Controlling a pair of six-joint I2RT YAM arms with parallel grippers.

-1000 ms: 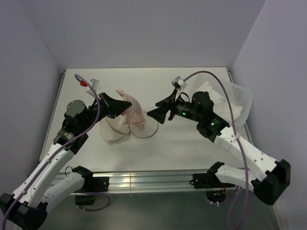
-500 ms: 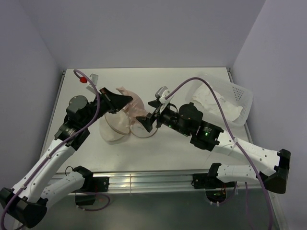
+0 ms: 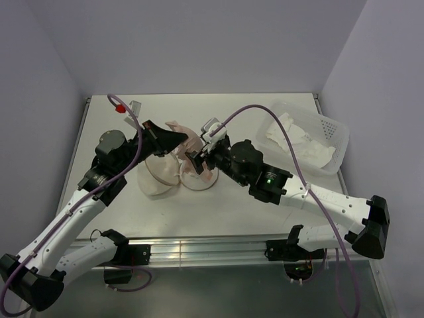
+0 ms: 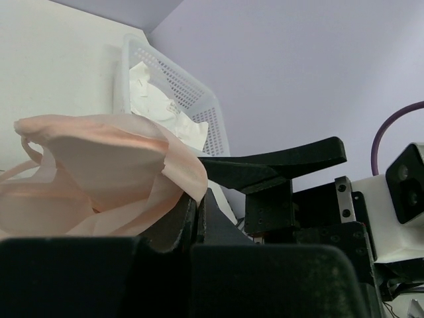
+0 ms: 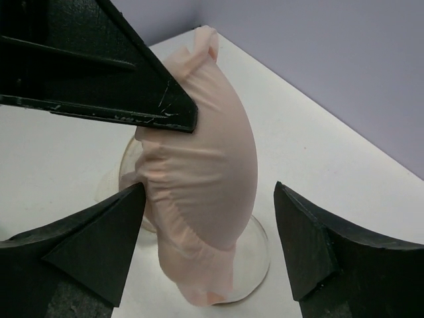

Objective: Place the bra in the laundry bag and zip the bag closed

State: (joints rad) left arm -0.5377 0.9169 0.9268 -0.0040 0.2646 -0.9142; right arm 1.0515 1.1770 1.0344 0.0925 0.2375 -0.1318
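Right gripper [image 3: 197, 161] has swung in from the bin [image 3: 334, 136] side over the last 1 s and now brackets the bra [image 5: 212, 199] — fingers spread wide, 1 each side of the hanging cup, no squeeze yet; left gripper [image 3: 173, 139] stays clamped on the bra's top edge, holding it up over the bag [image 3: 154, 184] and the lid [image 3: 211, 180] lying flat beside it (bag looks unzipped, bra not inside); reads as a left-to-right handover before stuffing; zip not closed — task early.
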